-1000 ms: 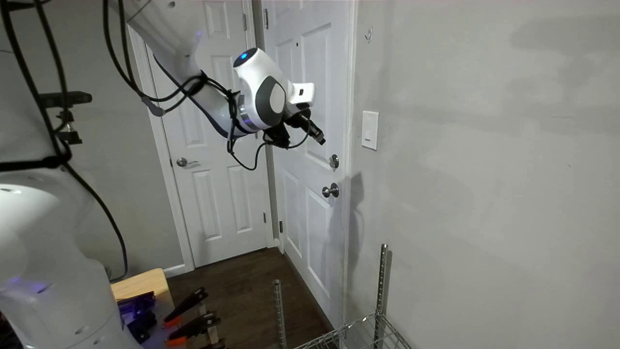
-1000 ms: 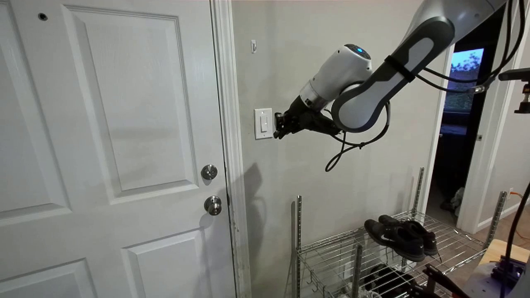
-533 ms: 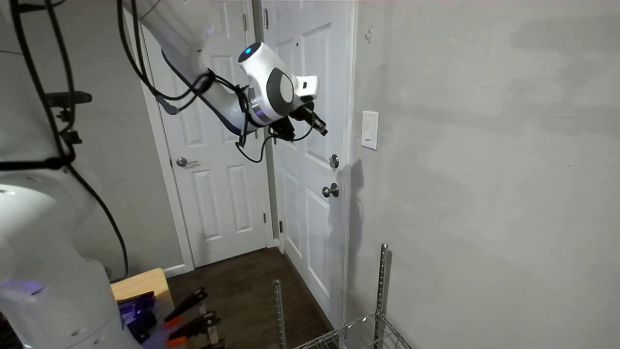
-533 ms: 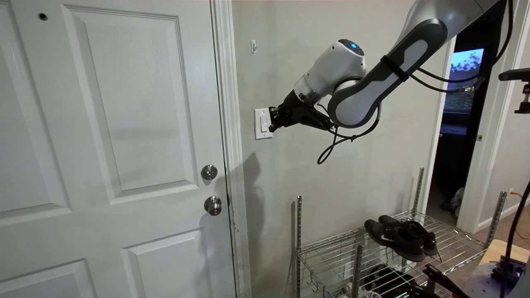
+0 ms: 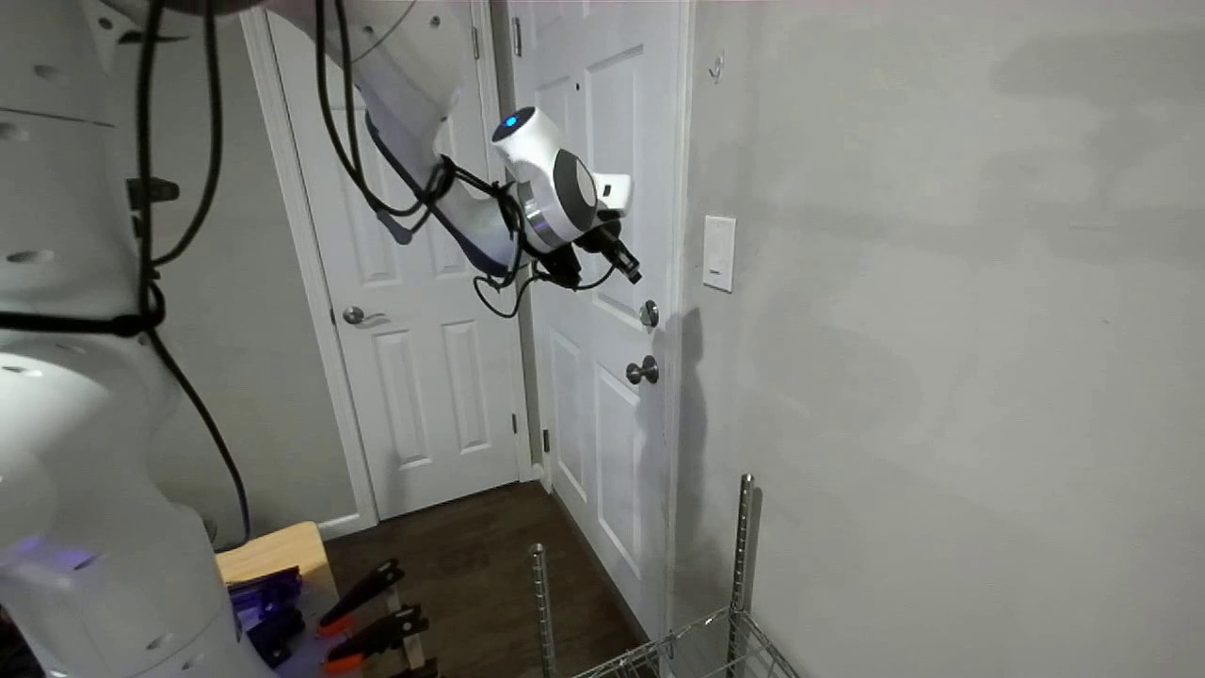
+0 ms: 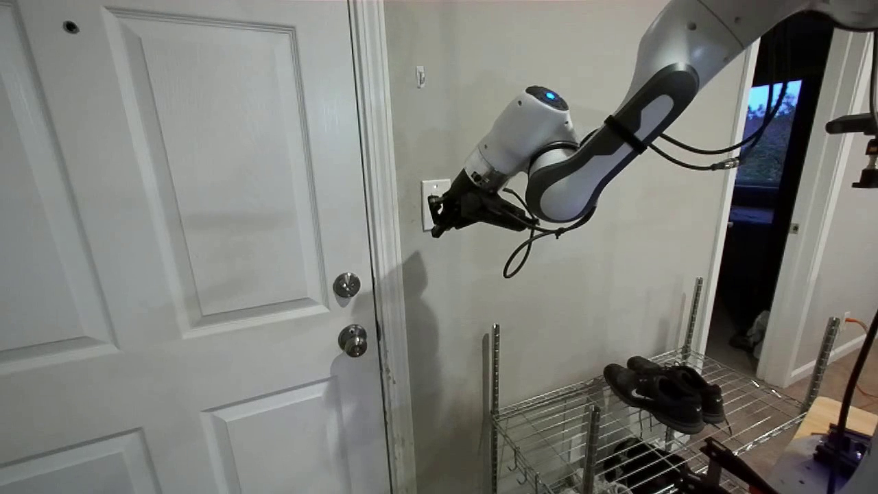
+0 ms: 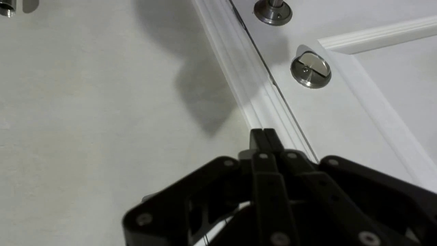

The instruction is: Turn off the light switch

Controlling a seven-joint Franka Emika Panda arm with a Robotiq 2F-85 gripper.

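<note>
one tool [image 7: 263, 132] has dipped — apart from one light switch [image 5: 719, 253].

Light switch [image 5: 719, 253] upright on grey wall [image 5: 941, 358]; gripper [image 5: 634, 275] apart, tilted downward, jaws too small to judge.

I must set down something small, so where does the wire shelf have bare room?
Bare wire shows between the black shoes and the post nearest the white door; also from the shoes to the rightmost post. Crowded: the shoes' place; dark things lie below.
</note>
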